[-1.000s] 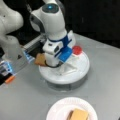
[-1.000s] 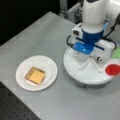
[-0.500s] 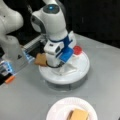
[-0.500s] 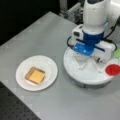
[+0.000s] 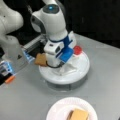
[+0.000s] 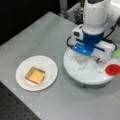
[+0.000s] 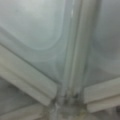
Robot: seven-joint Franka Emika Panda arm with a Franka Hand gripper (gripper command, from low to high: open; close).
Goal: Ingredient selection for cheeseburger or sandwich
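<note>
One arm is over the white divided tray (image 6: 82, 75), its hand (image 5: 56, 66) lowered into the tray's middle. Position appears unchanged from half a second ago. Whether the hand is released or clenched cannot be told; the wrist view shows only the tray dividers (image 7: 75, 50) close below. Beside the hand, a tan bread square (image 5: 41, 59) lies at the tray's rim, and a red disc (image 6: 113, 69) lies at the opposite rim. Well apart from the hand, a white paper plate (image 6: 47, 67) carries bread topped with yellow cheese (image 6: 36, 75). Grey table (image 6: 40, 35); dark background.
</note>
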